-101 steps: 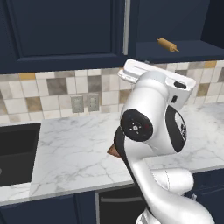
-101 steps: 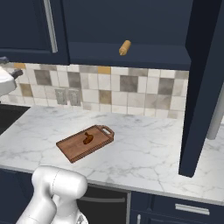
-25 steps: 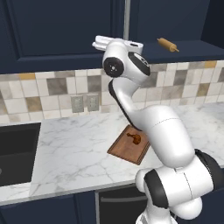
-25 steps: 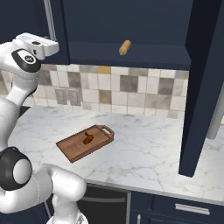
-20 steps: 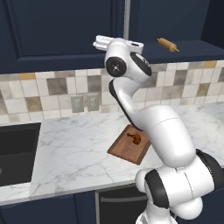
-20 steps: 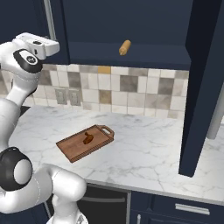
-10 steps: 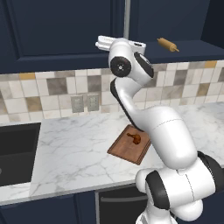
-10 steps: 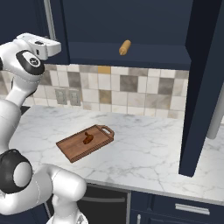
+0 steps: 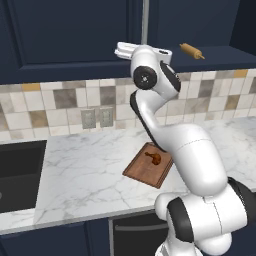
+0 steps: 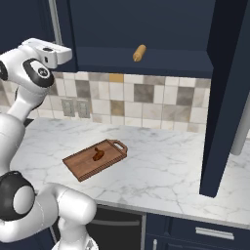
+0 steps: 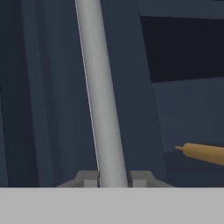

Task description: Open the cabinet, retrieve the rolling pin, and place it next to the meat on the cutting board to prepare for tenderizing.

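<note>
My end effector point(image 11: 113, 178) sits at the left door's silver bar handle point(image 11: 101, 96), fingers point(image 11: 89, 178) astride it; whether they pinch it I cannot tell. To its right, inside the open half of the cabinet point(image 9: 70, 30), lies the rolling pin point(image 11: 203, 153). Far below on the desk point(image 10: 161, 166), the meat point(image 10: 98, 155) waits on the cutting board point(image 10: 83, 166). I judge the opening comes next: pull the left door by its handle.

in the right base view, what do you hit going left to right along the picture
gripper at the silver bar handle → meat on the cutting board → rolling pin inside the cabinet → open cabinet door
</note>
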